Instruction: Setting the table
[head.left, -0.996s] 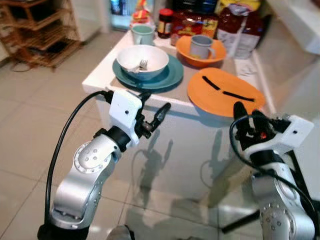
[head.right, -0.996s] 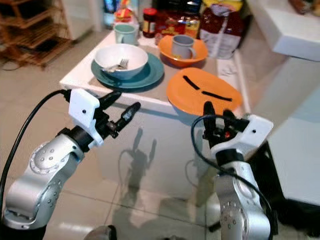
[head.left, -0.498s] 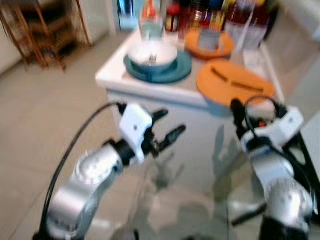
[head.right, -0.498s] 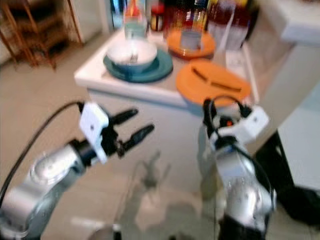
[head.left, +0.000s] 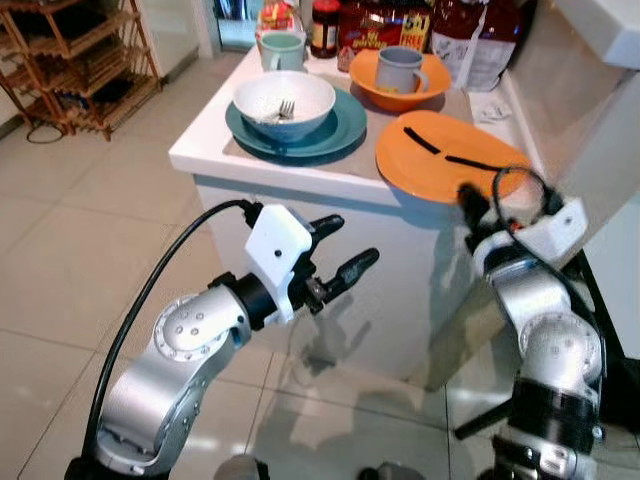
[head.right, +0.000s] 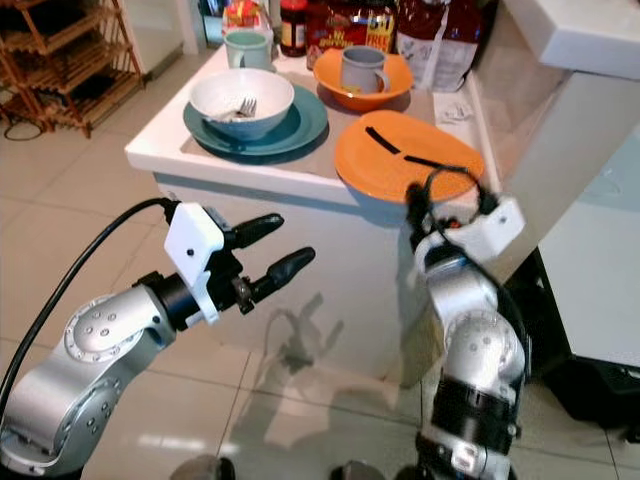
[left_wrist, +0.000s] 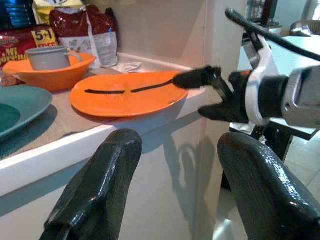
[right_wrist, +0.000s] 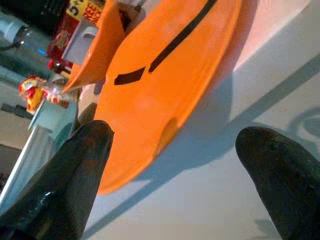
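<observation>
On the left, the left tool (head.left: 335, 250) is hanging in front of the white surface (head.left: 200, 152), below its edge, its black fingers spread wide and holding nothing; above it a white bowl with a metal fork (head.left: 283, 100) is sitting on a round teal plate (head.left: 340, 130), likely heavy and breakable as a stack; further right, the flat orange plate with two black strips (head.left: 445, 165) is lying at the near right corner, its rim overhanging the edge; it is looking rigid, smooth and probably slippery, so that overhanging rim is the best place to pinch; the right tool (head.right: 445, 215) is sitting just under that rim, fingers parted and empty.
</observation>
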